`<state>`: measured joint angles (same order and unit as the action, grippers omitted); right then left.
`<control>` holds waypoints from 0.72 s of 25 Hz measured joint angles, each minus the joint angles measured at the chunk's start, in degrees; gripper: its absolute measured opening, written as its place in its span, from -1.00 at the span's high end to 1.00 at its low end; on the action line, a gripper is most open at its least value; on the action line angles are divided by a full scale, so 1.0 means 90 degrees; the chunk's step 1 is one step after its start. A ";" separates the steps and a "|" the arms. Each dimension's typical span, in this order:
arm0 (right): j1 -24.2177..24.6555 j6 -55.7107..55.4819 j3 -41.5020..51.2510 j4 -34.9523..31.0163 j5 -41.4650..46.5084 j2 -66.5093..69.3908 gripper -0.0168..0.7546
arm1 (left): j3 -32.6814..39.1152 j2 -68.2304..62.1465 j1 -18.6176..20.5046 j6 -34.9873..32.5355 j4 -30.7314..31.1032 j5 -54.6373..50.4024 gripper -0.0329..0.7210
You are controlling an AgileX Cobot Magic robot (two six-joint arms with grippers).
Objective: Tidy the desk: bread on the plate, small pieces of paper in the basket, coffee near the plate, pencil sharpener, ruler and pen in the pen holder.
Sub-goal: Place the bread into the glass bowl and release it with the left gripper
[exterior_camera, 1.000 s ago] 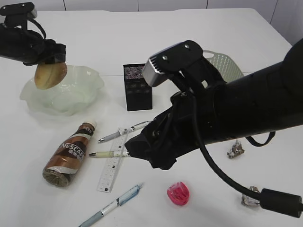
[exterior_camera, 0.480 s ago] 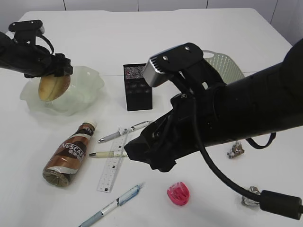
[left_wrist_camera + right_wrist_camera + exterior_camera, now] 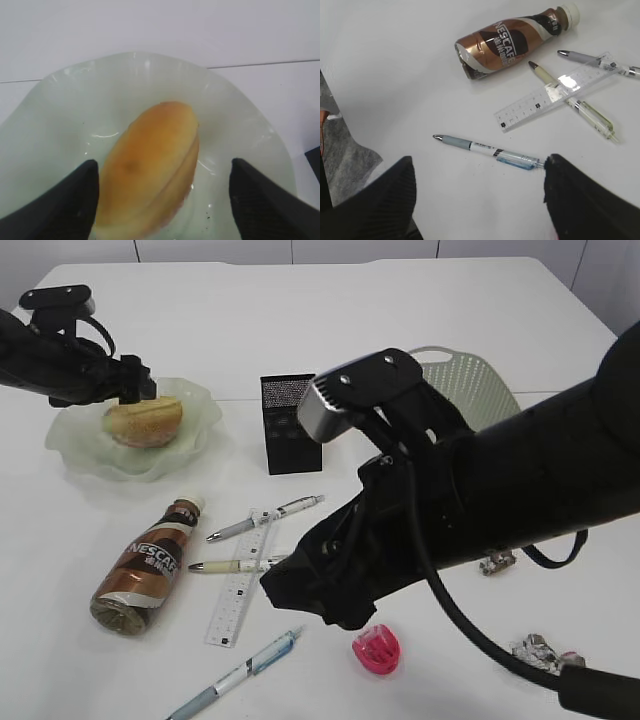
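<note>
The bread lies on the pale green plate. My left gripper is open just above it; in the left wrist view the bread sits between the spread fingers, on the plate. My right gripper is open and empty over the table, just short of a blue pen. The coffee bottle lies on its side. A clear ruler, a silver pen and a cream pen lie crossed. The pink sharpener is near the front.
The black pen holder stands at mid-table. The pale basket is behind my right arm. Crumpled paper scraps lie at the right, and more near the front right. My right arm hides much of the table's right half.
My left gripper lowered the bread onto the plate and let it go; the bread now lies flat. My right arm shifted slightly forward and down.
</note>
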<state>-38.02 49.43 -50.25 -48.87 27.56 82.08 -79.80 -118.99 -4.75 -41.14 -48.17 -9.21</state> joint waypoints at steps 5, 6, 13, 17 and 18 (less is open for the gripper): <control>0.0000 -0.0025 0.0000 0.0000 0.0079 0.0000 -0.56 | 0.0000 0.0000 0.0000 0.0000 0.0083 0.0000 -0.66; 0.0000 -0.0052 0.0000 0.0013 0.0091 0.0000 -0.56 | 0.0000 0.0026 0.0000 0.0000 0.0148 -0.0012 -0.66; 0.0000 -0.0436 -0.0013 0.0292 0.0325 0.0000 -0.56 | 0.0000 0.0407 0.0000 0.0000 0.1196 -0.0525 -0.65; 0.0048 -0.0886 -0.0253 0.0787 0.0747 0.0000 -0.56 | 0.0000 0.0683 0.0000 0.0000 0.1673 -0.1068 -0.64; 0.0047 -0.1135 -0.0353 0.1016 0.0862 0.0000 -0.56 | -0.0014 0.0771 0.0000 0.0000 0.1720 -0.1261 -0.64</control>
<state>-37.60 39.22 -53.43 -39.72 35.32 82.08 -79.93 -112.05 -4.75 -41.14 -32.69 -20.55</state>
